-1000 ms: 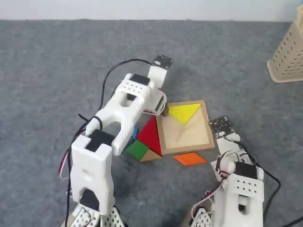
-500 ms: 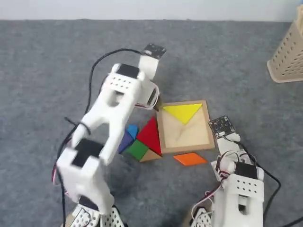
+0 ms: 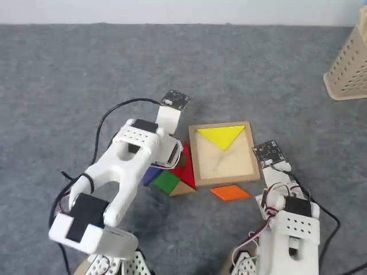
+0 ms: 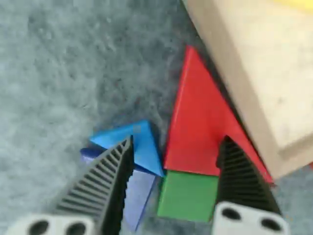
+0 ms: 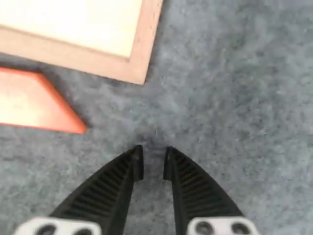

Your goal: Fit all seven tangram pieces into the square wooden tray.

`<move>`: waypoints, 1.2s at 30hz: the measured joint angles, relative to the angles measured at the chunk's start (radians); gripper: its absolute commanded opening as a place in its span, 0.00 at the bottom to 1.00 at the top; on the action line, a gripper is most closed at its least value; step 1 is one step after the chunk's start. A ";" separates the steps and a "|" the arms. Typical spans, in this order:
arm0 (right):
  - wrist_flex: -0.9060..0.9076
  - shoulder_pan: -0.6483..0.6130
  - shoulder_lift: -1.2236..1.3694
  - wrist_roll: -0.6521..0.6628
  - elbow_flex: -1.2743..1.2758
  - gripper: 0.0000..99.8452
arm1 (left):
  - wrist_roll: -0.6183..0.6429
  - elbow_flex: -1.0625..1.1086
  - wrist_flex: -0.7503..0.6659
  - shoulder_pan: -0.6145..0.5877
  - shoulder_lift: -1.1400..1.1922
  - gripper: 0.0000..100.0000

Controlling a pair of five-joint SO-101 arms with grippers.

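The square wooden tray (image 3: pixel 250 166) lies mid-table with a yellow triangle (image 3: pixel 221 136) in its far part. Against its left side lie a red triangle (image 3: pixel 184 169), a green square (image 3: pixel 167 181), a tan triangle (image 3: pixel 183 189) and blue pieces (image 3: pixel 150 175). An orange parallelogram (image 3: pixel 230 192) rests in front of the tray. My left gripper (image 4: pixel 177 143) hangs open over the red triangle (image 4: pixel 200 127), with the blue triangle (image 4: pixel 133 143) by one finger, the green square (image 4: pixel 188 195) below. My right gripper (image 5: pixel 153 155) is partly open and holds nothing, above carpet near the orange parallelogram (image 5: pixel 29 105) and the tray's corner (image 5: pixel 139 63).
A beige perforated holder (image 3: pixel 350 63) stands at the far right edge. Grey carpet covers the whole table. A darker blue piece (image 4: pixel 136 193) lies partly under the blue triangle. The right arm (image 3: pixel 288 226) stands near the front right.
The left arm has drawn back from the tray's far left corner toward the front and now sits over the red and blue pieces. The right arm has not moved.
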 measured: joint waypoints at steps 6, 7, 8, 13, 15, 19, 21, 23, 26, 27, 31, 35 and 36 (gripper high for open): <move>0.000 0.000 0.000 0.000 0.000 0.09 | 0.094 0.003 0.000 0.000 0.000 0.27; 0.000 0.000 0.000 0.000 0.000 0.09 | 0.110 0.003 0.000 0.000 0.000 0.27; 0.000 0.000 0.000 0.000 0.000 0.09 | 0.121 0.003 0.000 0.000 0.000 0.27; 0.000 0.000 0.000 0.000 0.000 0.09 | 0.129 0.026 -0.002 0.063 -0.005 0.27; 0.000 0.000 0.000 0.000 0.000 0.09 | 0.129 0.034 -0.008 0.104 -0.009 0.27; 0.000 0.000 0.000 0.000 0.000 0.09 | 0.114 0.034 -0.011 0.132 -0.012 0.27; 0.000 0.000 0.000 0.000 0.000 0.09 | 0.098 0.032 -0.015 0.130 -0.012 0.27; 0.000 0.000 0.000 0.000 0.000 0.09 | 0.100 0.031 -0.021 0.117 -0.005 0.27; 0.000 0.000 0.000 0.000 0.000 0.09 | 0.091 0.020 -0.032 0.097 0.054 0.27; 0.000 0.000 0.000 0.000 0.000 0.09 | 0.087 0.003 -0.026 0.091 0.072 0.27; 0.000 0.000 0.000 0.000 0.000 0.09 | 0.080 -0.049 0.044 0.064 0.115 0.27; 0.000 0.000 0.000 0.000 0.000 0.09 | 0.080 -0.061 0.077 0.060 0.127 0.26; 0.000 0.000 0.000 0.000 0.000 0.09 | 0.080 -0.061 0.092 0.057 0.127 0.26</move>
